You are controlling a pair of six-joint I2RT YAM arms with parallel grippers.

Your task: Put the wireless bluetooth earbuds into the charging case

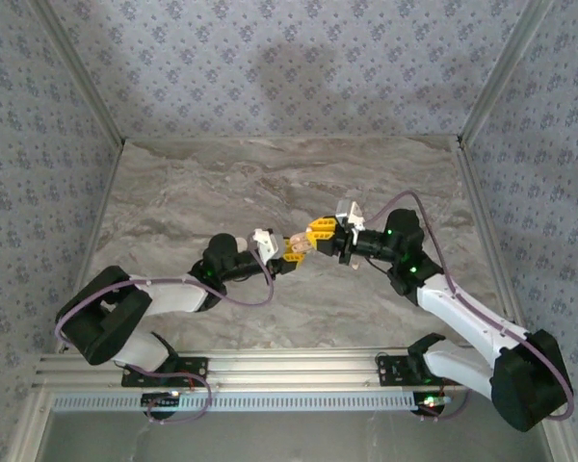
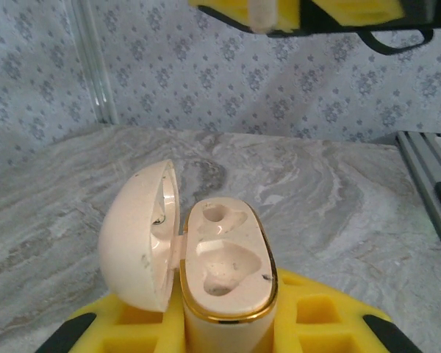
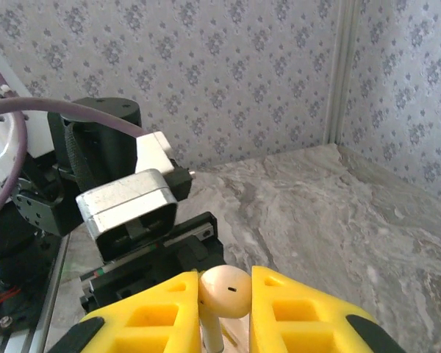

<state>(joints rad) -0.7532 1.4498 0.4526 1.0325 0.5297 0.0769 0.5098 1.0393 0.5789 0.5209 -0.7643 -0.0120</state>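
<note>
The cream charging case (image 2: 228,257) stands upright with its lid (image 2: 136,235) swung open to the left. Its gold-rimmed top has two hollows with nothing in them. My left gripper (image 2: 228,327) is shut on the case body, yellow fingers (image 2: 323,316) on either side. In the top view the case (image 1: 296,244) is held above the middle of the table, with my right gripper (image 1: 318,234) just right of it. My right gripper (image 3: 226,301) is shut on one white earbud (image 3: 226,288), head up and stem down. From the left wrist view the earbud's stem (image 2: 261,15) hangs above the case.
The grey marble table (image 1: 270,183) is walled by patterned panels on three sides. An aluminium rail (image 1: 270,371) runs along the near edge by the arm bases. The left wrist's camera housing (image 3: 128,209) sits close in front of the right fingers.
</note>
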